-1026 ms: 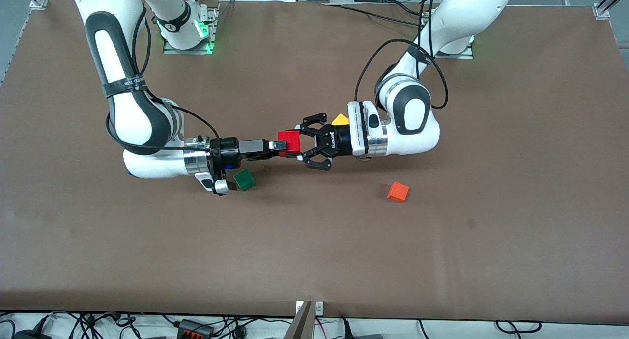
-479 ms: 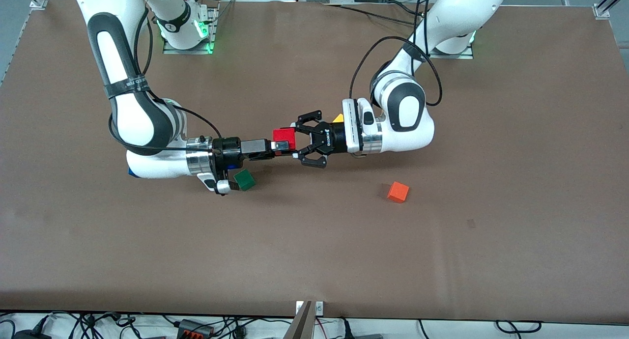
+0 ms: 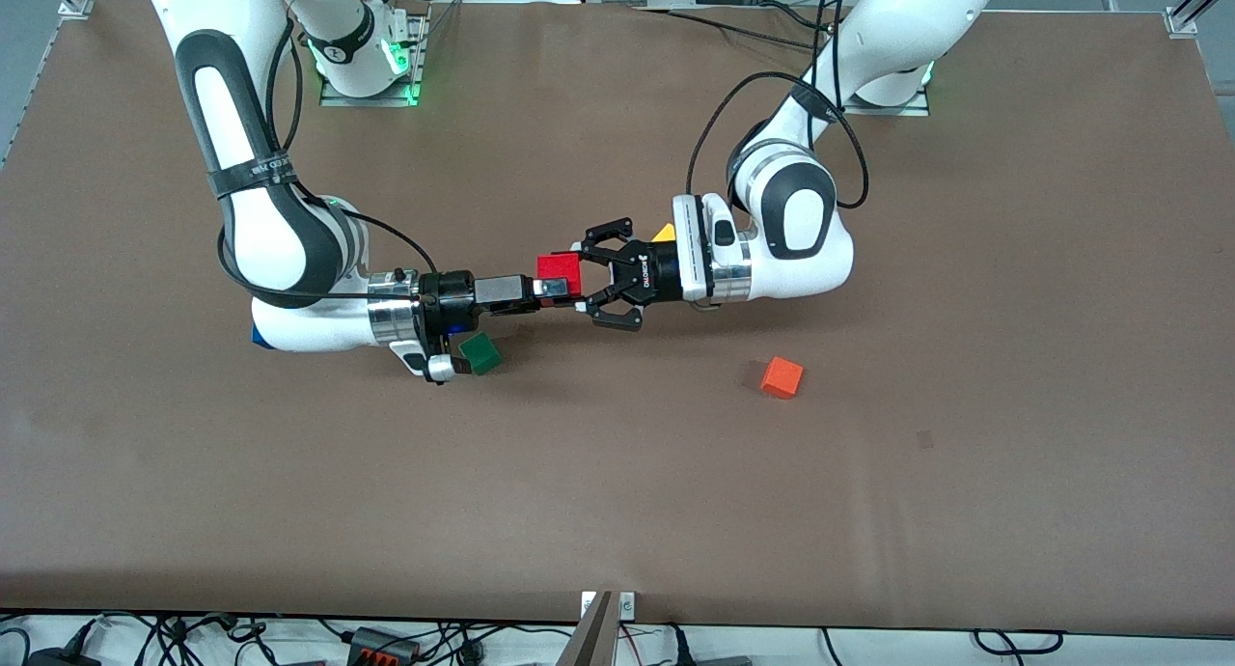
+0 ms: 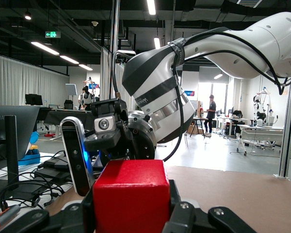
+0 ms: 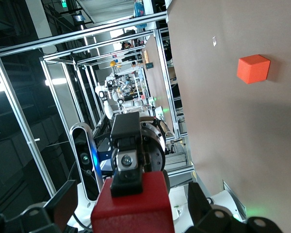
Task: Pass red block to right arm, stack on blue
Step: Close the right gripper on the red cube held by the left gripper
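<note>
Both arms were shifted slightly toward each other, red block (image 3: 561, 275) kept clenched by left gripper (image 3: 586, 285) for handover, right gripper (image 3: 548, 292) fingers spread around it.

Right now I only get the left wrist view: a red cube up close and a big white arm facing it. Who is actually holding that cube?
Observer: The left gripper is shut on the red block, in the air above the middle of the table.
Operator: And the arm facing me?
Observer: That is the right arm. The right gripper is open, with its fingertips at the block.
Operator: Where is the blue one it goes on?
Observer: The blue cube peeks out from under the left arm's elbow, toward that arm's end of the table.
</note>
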